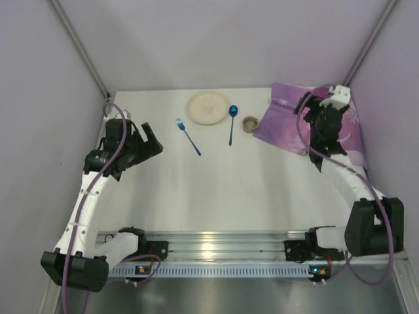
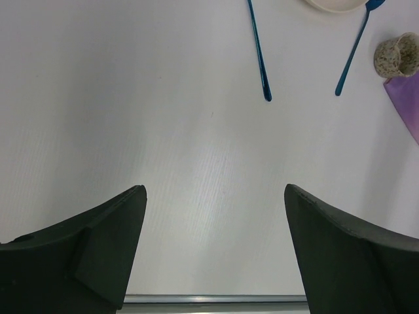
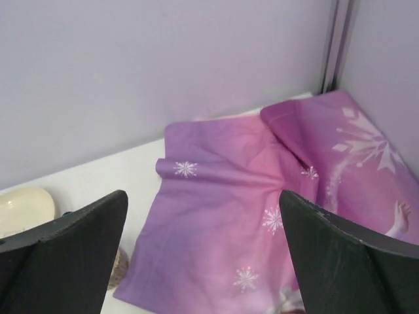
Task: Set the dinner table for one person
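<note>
The white dinner table (image 1: 216, 190) fills the top view. At its back lie a cream plate (image 1: 208, 107), a blue fork (image 1: 188, 137), a blue spoon (image 1: 232, 123) and a small speckled cup (image 1: 250, 123). A crumpled purple-pink placemat (image 1: 288, 121) lies at the back right; it also shows in the right wrist view (image 3: 249, 216). My right gripper (image 3: 203, 196) hovers open and empty over the placemat. My left gripper (image 2: 215, 190) is open and empty above bare table at the left, with the fork (image 2: 258, 52), spoon (image 2: 353, 49) and cup (image 2: 397, 55) ahead of it.
Grey-lilac walls close in the table on the left, back and right, with a corner post (image 3: 335, 46) behind the placemat. A metal rail (image 1: 209, 252) with both arm bases runs along the near edge.
</note>
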### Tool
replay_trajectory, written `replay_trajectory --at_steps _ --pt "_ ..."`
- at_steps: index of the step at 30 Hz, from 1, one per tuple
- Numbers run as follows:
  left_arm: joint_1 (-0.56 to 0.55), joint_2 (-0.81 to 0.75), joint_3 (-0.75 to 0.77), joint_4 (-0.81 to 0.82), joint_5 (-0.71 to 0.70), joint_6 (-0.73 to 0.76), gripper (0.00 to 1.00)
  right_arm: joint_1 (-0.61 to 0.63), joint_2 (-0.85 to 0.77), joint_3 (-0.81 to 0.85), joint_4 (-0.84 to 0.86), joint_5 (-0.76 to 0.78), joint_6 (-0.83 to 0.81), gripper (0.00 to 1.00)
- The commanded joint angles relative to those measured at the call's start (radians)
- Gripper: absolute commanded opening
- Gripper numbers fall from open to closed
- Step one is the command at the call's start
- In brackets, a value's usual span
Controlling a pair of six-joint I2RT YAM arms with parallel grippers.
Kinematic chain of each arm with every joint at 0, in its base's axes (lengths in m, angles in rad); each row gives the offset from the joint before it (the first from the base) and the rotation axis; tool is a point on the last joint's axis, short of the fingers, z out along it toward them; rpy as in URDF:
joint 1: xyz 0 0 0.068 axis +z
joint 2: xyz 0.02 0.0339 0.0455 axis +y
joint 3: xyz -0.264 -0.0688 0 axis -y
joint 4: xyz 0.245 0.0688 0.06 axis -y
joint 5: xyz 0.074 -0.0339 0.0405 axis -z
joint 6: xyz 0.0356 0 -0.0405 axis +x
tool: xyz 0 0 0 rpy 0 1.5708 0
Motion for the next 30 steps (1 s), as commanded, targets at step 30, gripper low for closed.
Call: replay_trajectory --at_steps 30 --pt "0.003 -0.040 -0.055 0.062 0.035 -0.058 0.83 -0.025 1.064 1.124 -1.194 -0.211 0.205 0.77"
